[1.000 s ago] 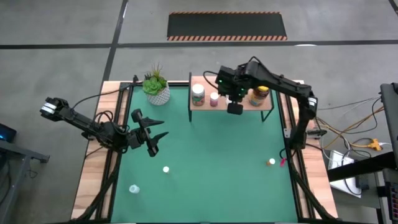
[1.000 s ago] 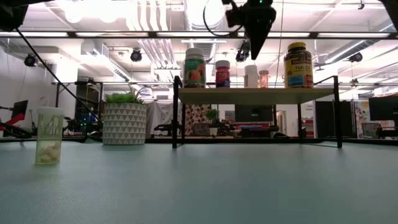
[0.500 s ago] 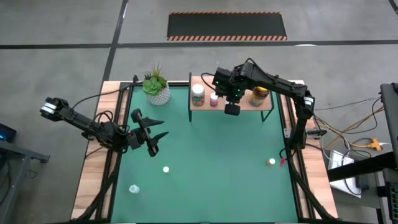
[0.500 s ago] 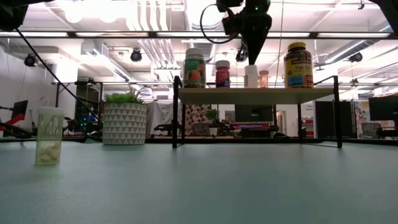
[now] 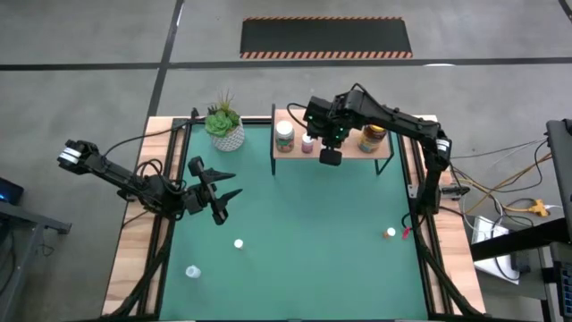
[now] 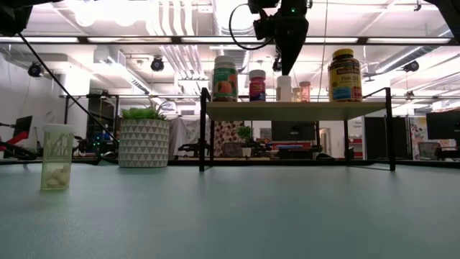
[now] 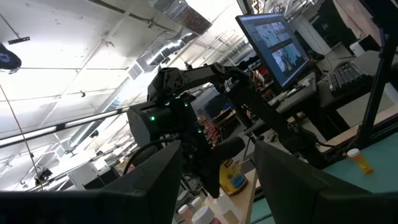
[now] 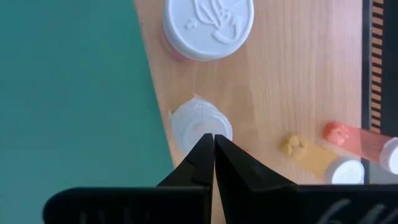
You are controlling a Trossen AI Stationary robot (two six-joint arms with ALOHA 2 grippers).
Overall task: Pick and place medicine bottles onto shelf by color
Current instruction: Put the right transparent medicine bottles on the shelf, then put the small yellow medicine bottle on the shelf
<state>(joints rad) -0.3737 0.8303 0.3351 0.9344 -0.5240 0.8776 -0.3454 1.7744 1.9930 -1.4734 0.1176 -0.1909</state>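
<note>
While the right gripper (image 8: pixel 213 144) hung over the shelf (image 5: pixel 349 148), a small white-capped bottle (image 8: pixel 200 126) stood upright directly beneath its tips, long axis vertical, cap up, near the shelf's front edge. The fingers were pressed together, holding nothing. Two orange bottles (image 8: pixel 348 152) stood upright on the shelf top just beside it. The left gripper (image 5: pixel 222 199) waited, spread, near the table's left edge.
</note>
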